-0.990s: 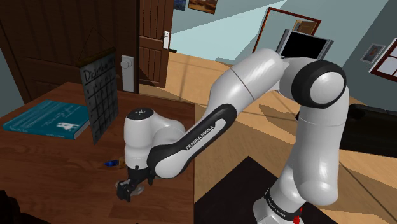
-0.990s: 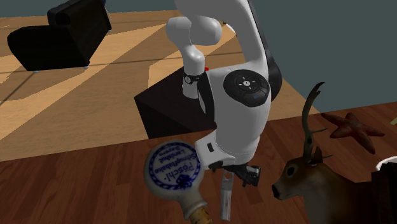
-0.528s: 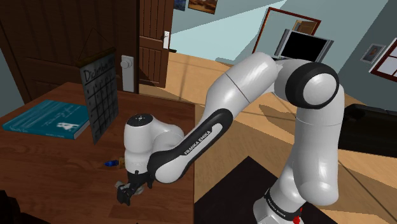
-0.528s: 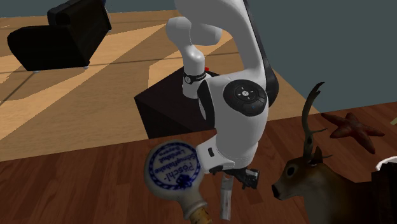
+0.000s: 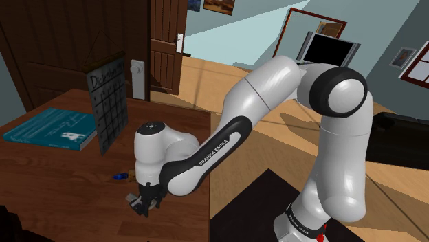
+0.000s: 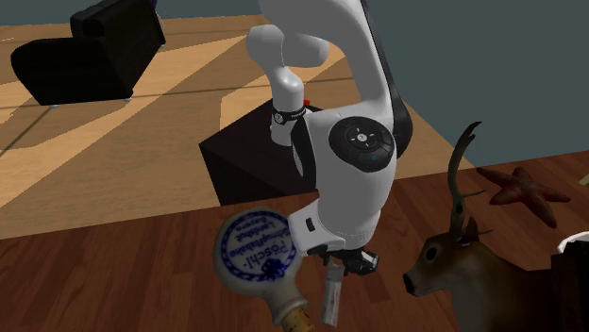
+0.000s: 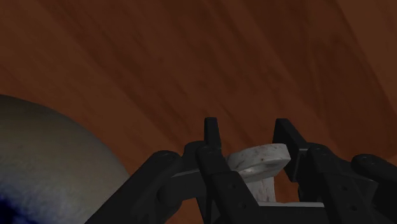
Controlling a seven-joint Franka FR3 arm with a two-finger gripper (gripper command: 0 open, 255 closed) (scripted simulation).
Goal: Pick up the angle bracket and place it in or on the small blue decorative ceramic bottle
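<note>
You had the tool (image 7: pixel 249 137) pinched narrow on the angle bracket (image 7: pixel 259 157), the pale speckled piece clasped between both black fingers (image 7: pixel 212 130). In the second exterior view the tool (image 6: pixel 342 269) was low over the wooden tabletop (image 6: pixel 142 283), and the angle bracket (image 6: pixel 330 297) hung from it toward 6 o'clock, slightly tilted. I could not tell whether its lower end touched the wood.

The bottle (image 6: pixel 255 250), a round white flask with blue print and a cork neck, lay just beside the tool at its 9 o'clock, apart from the bracket. In the wrist view its pale curved body (image 7: pixel 44 165) was close beside the fingers.

A deer head figure (image 6: pixel 453 264) was at the tool's 3 o'clock and a starfish (image 6: pixel 519 189) at 2 o'clock.

In the shoulder view the tool (image 5: pixel 143 204) was near the tabletop's (image 5: pixel 69 179) edge, with a teal book (image 5: pixel 51 127) at its 10 o'clock.
</note>
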